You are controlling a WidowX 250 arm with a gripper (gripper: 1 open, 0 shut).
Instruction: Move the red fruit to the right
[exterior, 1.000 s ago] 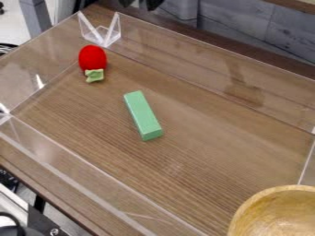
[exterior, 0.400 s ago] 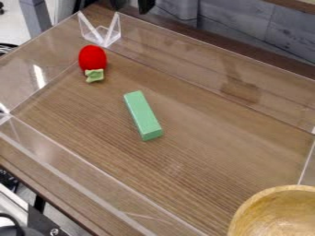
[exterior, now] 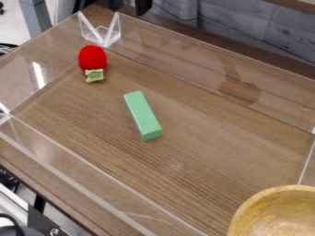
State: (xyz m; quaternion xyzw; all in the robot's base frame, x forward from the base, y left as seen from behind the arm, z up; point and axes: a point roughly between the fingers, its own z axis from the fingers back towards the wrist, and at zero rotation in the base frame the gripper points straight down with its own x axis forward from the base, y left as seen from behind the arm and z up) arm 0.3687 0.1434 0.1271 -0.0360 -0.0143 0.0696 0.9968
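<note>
The small round red toy fruit is seen untouched at upper left (green rectangular block nearby). No gripper is shown, so its opening cannot be told. The approach is judged pending; a grasp is called for next.

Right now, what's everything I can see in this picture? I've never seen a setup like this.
red fruit: one, bright red with a pale leafy cap, far left of the tray
green block: one, long and green, lying flat near the tray's middle
clear tray: one, see-through walls around the wooden surface
wooden bowl: one, tan, bottom right corner, partly out of frame
robot gripper: not clearly visible; only a dark blurred shape at the top edge
</note>
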